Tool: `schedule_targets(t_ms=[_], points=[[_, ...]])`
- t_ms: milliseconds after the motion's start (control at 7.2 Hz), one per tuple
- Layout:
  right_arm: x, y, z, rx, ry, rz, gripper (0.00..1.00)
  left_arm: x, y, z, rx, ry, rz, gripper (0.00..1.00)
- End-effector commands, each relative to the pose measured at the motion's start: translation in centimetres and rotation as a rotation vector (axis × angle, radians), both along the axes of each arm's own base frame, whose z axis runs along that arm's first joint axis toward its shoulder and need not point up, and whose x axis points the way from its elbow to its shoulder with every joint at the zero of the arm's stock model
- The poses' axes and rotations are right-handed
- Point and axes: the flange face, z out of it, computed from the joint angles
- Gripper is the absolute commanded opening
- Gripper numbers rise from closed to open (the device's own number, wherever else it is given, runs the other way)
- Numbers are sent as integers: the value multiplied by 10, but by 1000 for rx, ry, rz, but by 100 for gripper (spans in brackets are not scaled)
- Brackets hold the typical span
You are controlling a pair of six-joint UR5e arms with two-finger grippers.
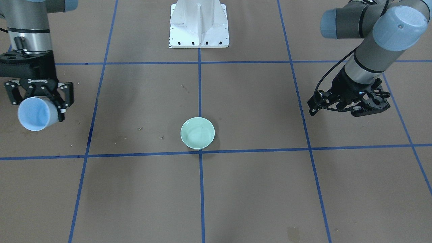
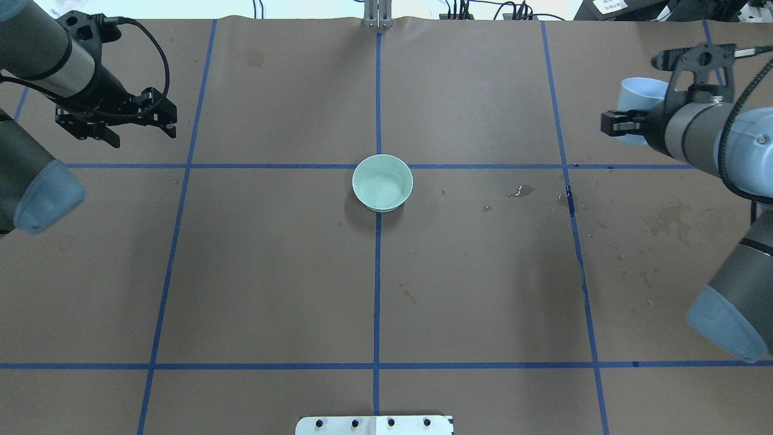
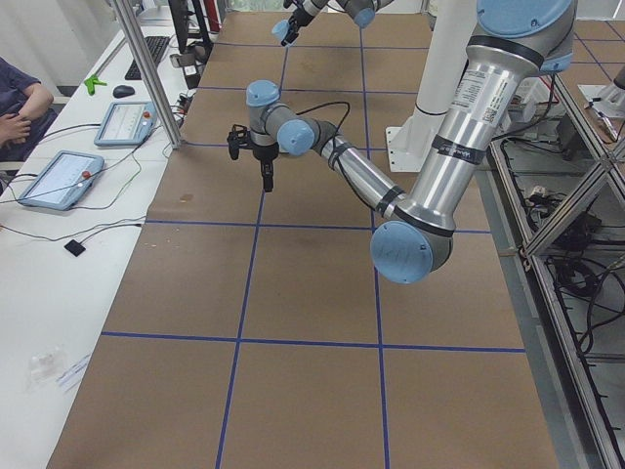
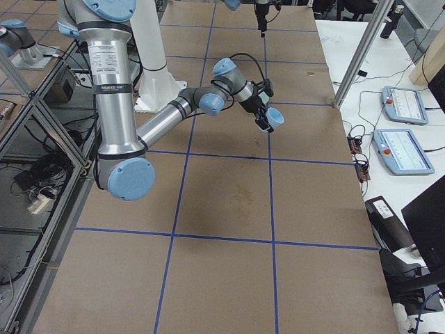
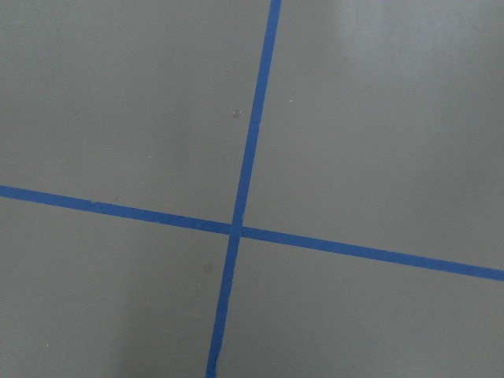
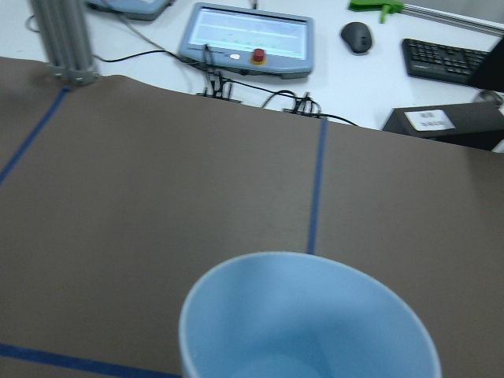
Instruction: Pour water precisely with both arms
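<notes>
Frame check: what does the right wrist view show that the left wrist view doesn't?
Only the right wrist view: the light blue cup close below the camera, plus a pendant screen, mouse and keyboard beyond the table's edge. Only the left wrist view: a crossing of two blue tape lines. Both: the brown table cover with blue tape.

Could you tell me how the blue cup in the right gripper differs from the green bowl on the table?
The blue cup is tall and tapered; the green bowl is low and wide. The cup is clamped in the right gripper, off the table and tilted; the bowl stands upright on the table at a crossing of blue tape lines. Both are plain, round and open-topped.
</notes>
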Motion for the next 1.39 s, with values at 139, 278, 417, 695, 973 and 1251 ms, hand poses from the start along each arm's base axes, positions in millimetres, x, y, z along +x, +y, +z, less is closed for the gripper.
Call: schedule_targets(t_ms=[139,278,417,695,973,1251], points=[[28,34,77,-54,44,325,0,0,0,-1,2,2,-1,100],[-13,51,94,-9,22,409,0,0,0,0,0,0,1,100],[-40,68,97,14,-3,411,0,1,0,2,-2,-4,2,100],[-74,92,134,98,-9,503,0,1,0,2,-2,-4,2,100],[-86,100,178,155,0,577,0,0,0,1,1,-2,1,100],[-99,112,197,203,-4,591,0,0,1,1,1,-2,2,100]])
